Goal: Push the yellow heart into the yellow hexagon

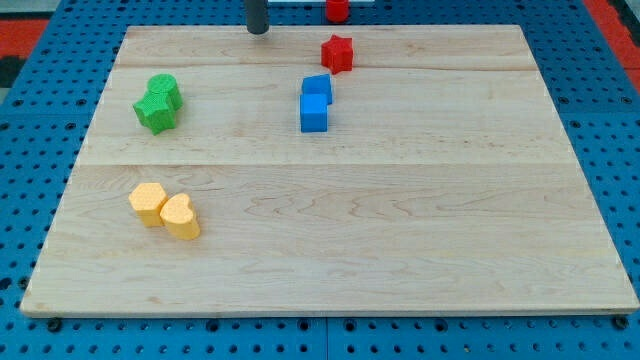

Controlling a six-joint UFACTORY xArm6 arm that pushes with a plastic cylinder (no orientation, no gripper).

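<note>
Pale wooden surface, planks joined edge to edge, fine grain, smooth with a soft satin sheen. Underneath, blue perforated base, matt. Yellow heart and yellow hexagon: matt, smooth plastic look. Same finish on two green blocks, two blue blocks, red star. At 12 o'clock, dark matt rod, my tip.

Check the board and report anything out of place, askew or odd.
One thing stands out: a red block sits off the wooden board, beyond its top edge and cut off by the frame. Otherwise nothing looks damaged. The yellow heart already touches the yellow hexagon, and my tip is at the top edge, far from both.
</note>
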